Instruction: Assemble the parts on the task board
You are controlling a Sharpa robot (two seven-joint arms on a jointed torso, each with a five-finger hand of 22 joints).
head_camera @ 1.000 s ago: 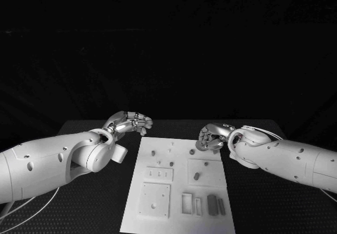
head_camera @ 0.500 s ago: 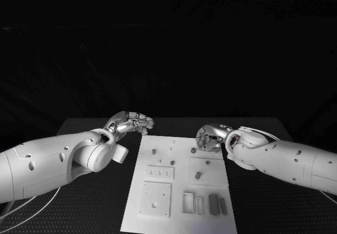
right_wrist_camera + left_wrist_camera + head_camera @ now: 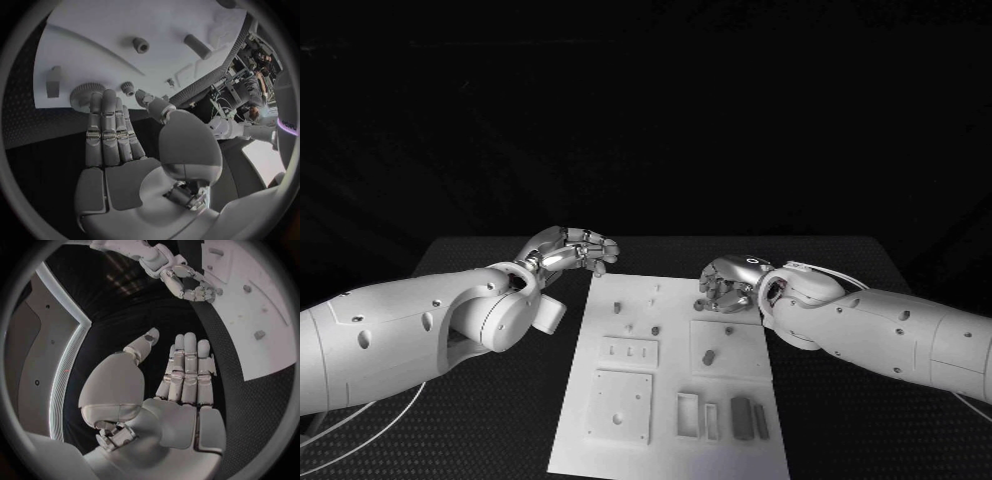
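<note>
The white task board [image 3: 668,385] lies in the middle of the table. Small grey pegs [image 3: 615,312] stand at its far end, a short peg [image 3: 708,355] sits mid-board, and grey bars [image 3: 740,415] lie at the near end. My right hand [image 3: 728,280] hovers over the board's far right corner, holding nothing. In the right wrist view its fingers [image 3: 106,130] reach toward a toothed gear [image 3: 81,92] and a smaller gear [image 3: 128,87], with the thumb apart. My left hand [image 3: 571,250] hangs off the board's far left corner; its fingers [image 3: 187,370] are partly curled and empty.
The black table [image 3: 848,400] surrounds the board on both sides. A square plate [image 3: 617,408] and a small slotted plate [image 3: 629,352] sit on the board's left half, and a rectangular frame [image 3: 685,415] lies beside the bars. Both forearms flank the board.
My right hand has drifted a little to the left and toward the near end of the board and lowered slightly. The left hand and the parts have stayed put.
</note>
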